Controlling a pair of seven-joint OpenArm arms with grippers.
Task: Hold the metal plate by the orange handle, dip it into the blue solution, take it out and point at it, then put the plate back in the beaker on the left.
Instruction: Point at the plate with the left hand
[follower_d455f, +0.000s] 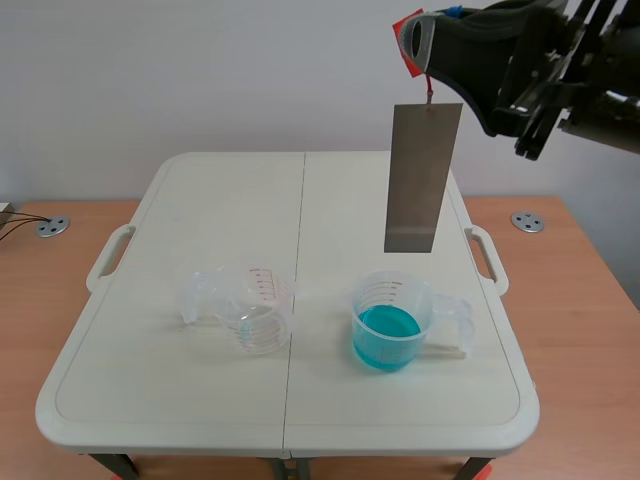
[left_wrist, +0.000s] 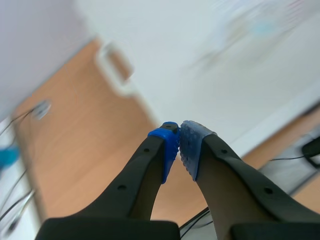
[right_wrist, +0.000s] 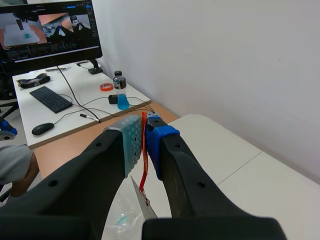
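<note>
White folding table, pale wall behind. Hanging upright high above it: metal plate, orange handle pinched tight between pads of right gripper. Below, on the table: beaker of blue solution. Leftward, well apart: clear beaker. Left gripper closed on nothing, pads touching.

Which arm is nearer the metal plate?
Right arm: jaws shut on the orange handle, metal plate hanging below. Left arm: jaws shut empty, off by the table edge.
</note>
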